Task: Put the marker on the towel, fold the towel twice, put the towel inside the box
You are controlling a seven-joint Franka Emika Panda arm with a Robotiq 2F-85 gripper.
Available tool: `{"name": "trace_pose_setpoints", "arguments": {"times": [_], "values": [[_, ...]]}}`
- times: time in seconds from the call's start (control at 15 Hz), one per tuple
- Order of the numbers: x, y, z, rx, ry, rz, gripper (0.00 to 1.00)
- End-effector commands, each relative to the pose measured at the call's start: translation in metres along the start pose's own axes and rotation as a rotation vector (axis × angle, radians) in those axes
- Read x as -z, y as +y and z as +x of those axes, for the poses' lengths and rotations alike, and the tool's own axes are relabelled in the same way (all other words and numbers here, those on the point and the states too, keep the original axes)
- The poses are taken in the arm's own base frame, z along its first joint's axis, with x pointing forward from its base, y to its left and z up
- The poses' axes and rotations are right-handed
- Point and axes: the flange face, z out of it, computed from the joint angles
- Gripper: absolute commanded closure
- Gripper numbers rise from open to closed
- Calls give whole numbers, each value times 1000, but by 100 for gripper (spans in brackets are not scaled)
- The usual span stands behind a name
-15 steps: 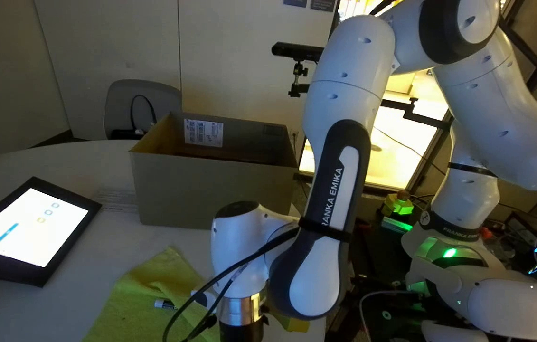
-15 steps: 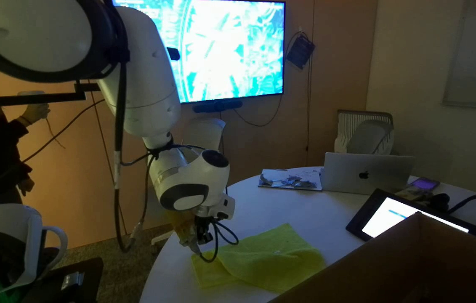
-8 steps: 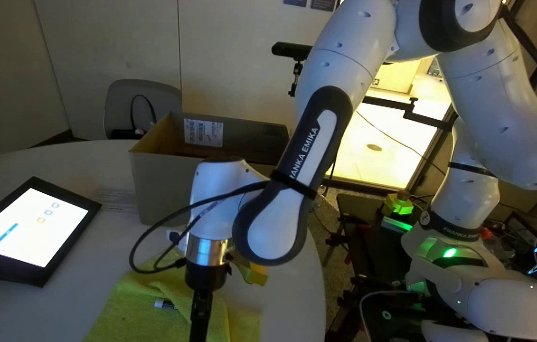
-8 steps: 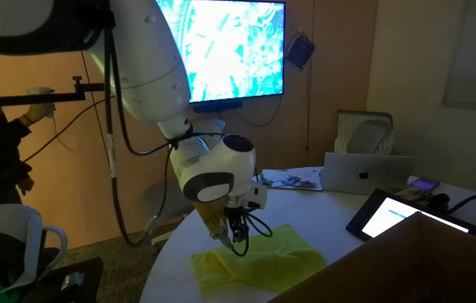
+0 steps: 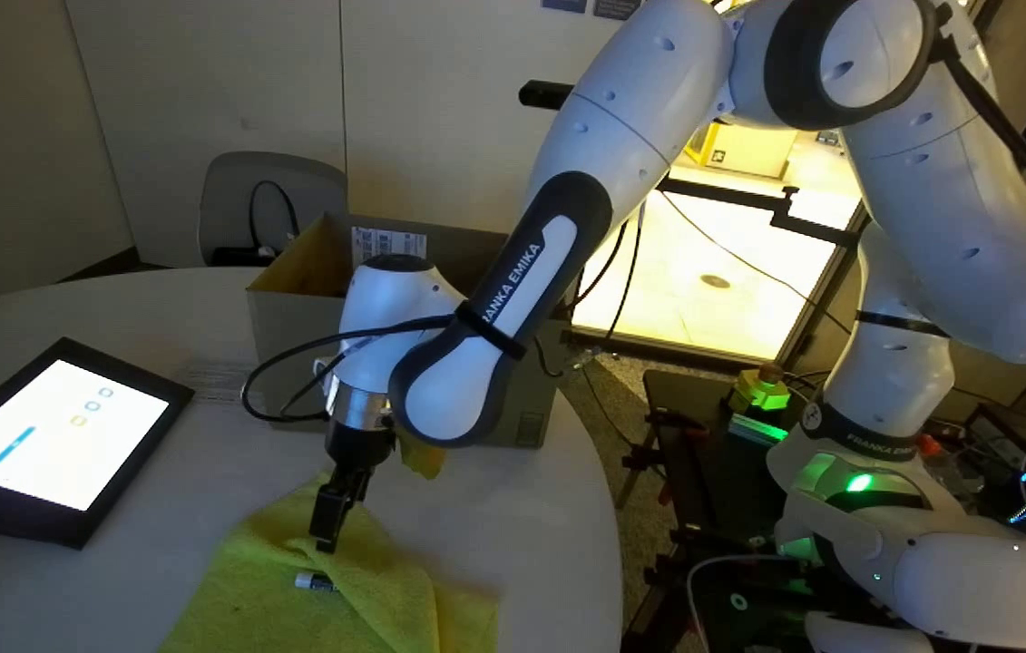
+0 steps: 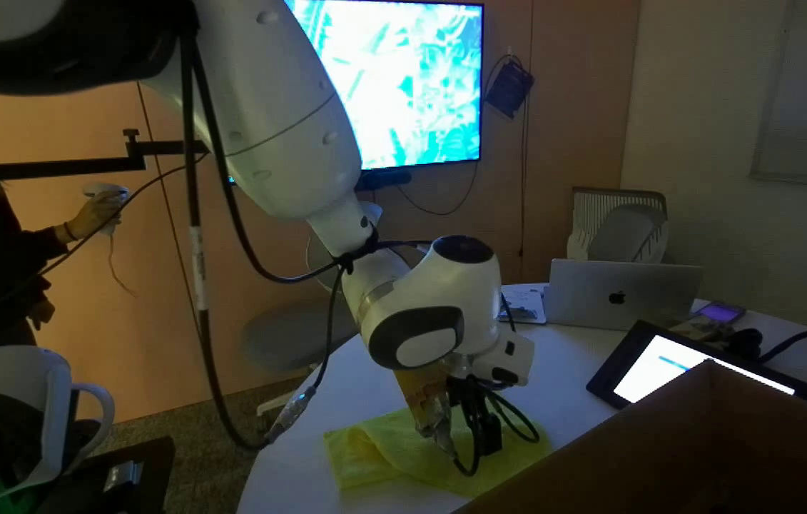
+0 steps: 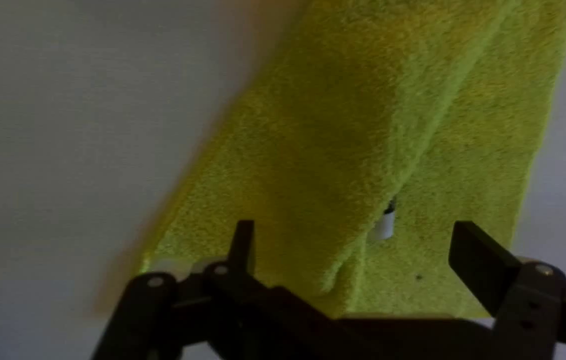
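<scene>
The yellow-green towel (image 5: 249, 599) lies on the table with one part folded over in a diagonal flap, seen in both exterior views. From under the flap's edge pokes the marker (image 7: 385, 226), its white end and a bit of dark body showing; the rest is covered. In an exterior view the marker (image 5: 316, 581) rests on the towel beside the fold. My gripper (image 7: 353, 245) hangs over the towel with its fingers wide apart, nothing held between them. Whether the tips touch the cloth I cannot tell. Behind the arm stands the brown cardboard box (image 5: 290, 363), its top uncovered, a white label inside.
A dark-framed tablet (image 5: 68, 435) with a lit screen sits on the table beside the box. In an exterior view a laptop (image 6: 617, 293) stands farther along the table. A loose cable (image 6: 517, 421) loops around my gripper.
The arm has swung across the towel, carrying the gripper toward the box side and over the flap near the marker. Towel, marker and box look unmoved.
</scene>
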Motion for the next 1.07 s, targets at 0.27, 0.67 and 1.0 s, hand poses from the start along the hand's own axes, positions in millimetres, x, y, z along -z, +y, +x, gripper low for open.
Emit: {"name": "trace_pose_setpoints", "arguments": {"times": [0.27, 0.67, 1.0], "values": [[-52, 25, 23, -132, -42, -122, 0], [-74, 40, 29, -187, -93, -133, 0], [-72, 38, 34, -189, -119, -129, 43]]}}
